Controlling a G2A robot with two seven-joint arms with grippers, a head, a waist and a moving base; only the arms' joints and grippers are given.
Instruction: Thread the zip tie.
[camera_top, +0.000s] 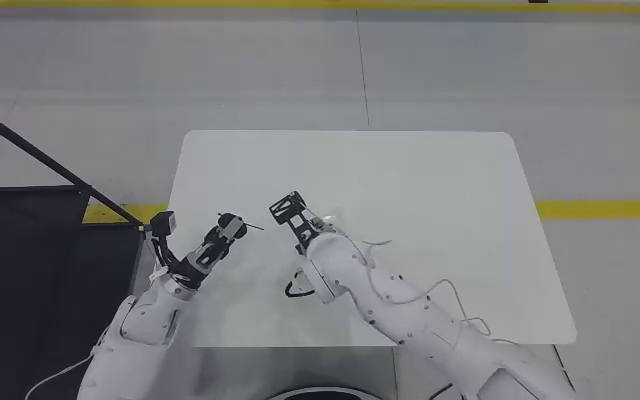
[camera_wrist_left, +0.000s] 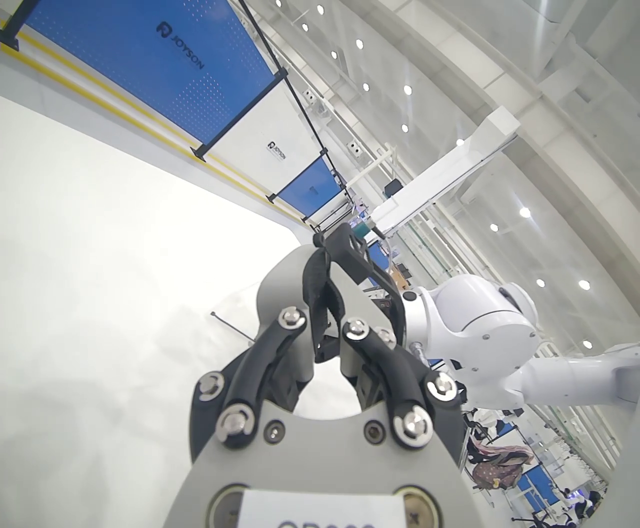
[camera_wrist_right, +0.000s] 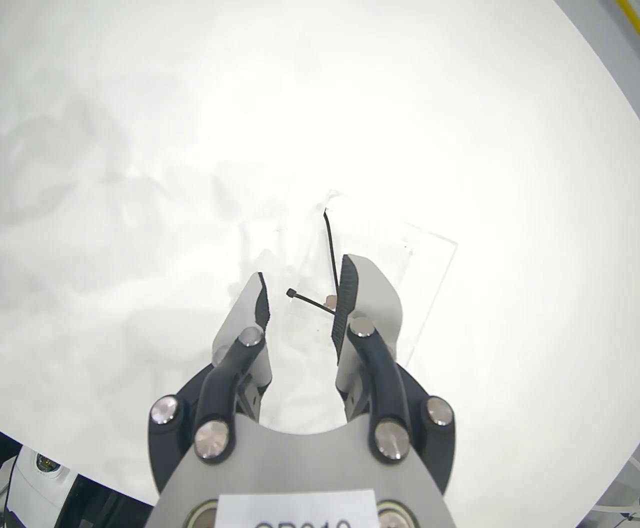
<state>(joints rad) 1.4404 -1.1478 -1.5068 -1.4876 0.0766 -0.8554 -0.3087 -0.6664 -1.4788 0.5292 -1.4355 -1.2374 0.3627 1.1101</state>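
Though inboard, left claw (camera_top: 237, 223) near edge (camera_top: 177, 190)

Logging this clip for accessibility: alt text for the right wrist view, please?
The open right hand hovers over a bent black zip tie lying on a clear sheet on the white table.

The left arm (camera_top: 150, 318) and right arm (camera_top: 400, 300) are glossy white with rounded joint shells; thin white cables (camera_top: 455, 285) loop along the right one. The left gripper (camera_wrist_left: 320, 270) and right gripper (camera_wrist_right: 303, 272) share grey plates (camera_wrist_right: 300, 460), curved black links (camera_wrist_right: 380, 360), silver screws (camera_wrist_right: 392, 440), ribbed black pads (camera_wrist_right: 345, 295) and white labels (camera_wrist_right: 297, 510).
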